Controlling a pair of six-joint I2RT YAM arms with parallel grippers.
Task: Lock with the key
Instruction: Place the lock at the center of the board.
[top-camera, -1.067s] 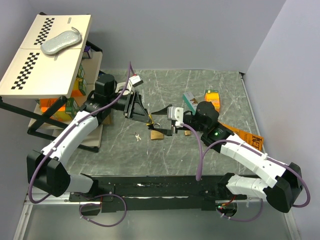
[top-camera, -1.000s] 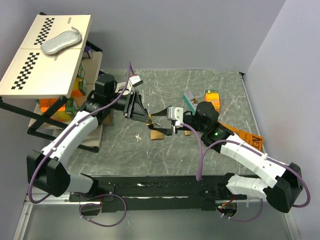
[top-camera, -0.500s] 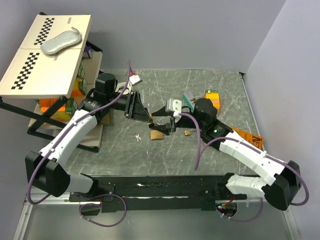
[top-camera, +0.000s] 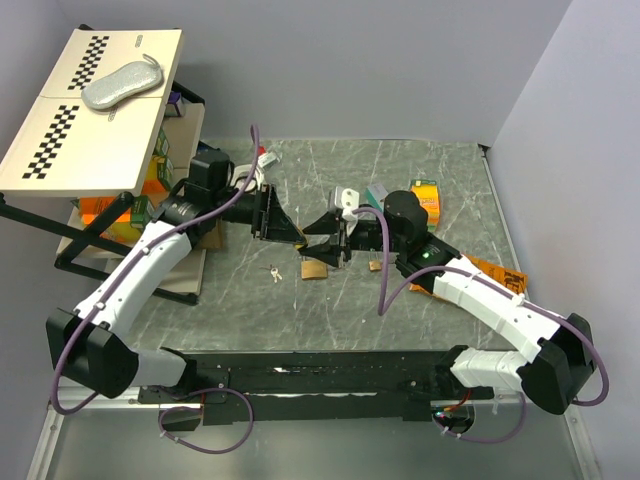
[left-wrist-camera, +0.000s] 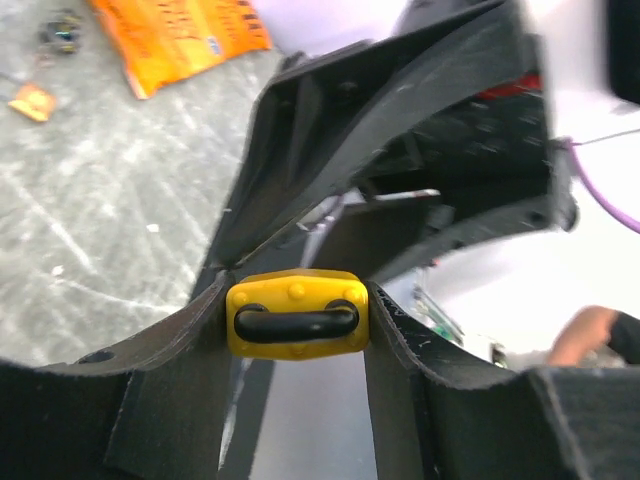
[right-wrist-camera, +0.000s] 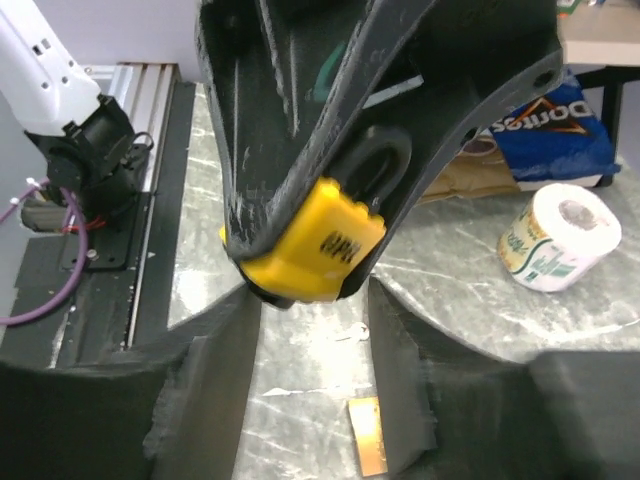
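Observation:
A yellow padlock with a black shackle is clamped between my left gripper's fingers and held in the air above the table. In the right wrist view the padlock hangs just above and between my right gripper's fingers, which are open and empty. In the top view the left gripper and right gripper face each other tip to tip. A small silver key lies on the table below them and also shows in the right wrist view.
A small brass padlock lies by the key. An orange bag, an orange box and a teal box sit at the right. A checkered shelf stands at the left, near a paper roll.
My right gripper has barely moved and is still up near the yellow padlock. The left gripper has shifted only slightly, still holding the padlock.

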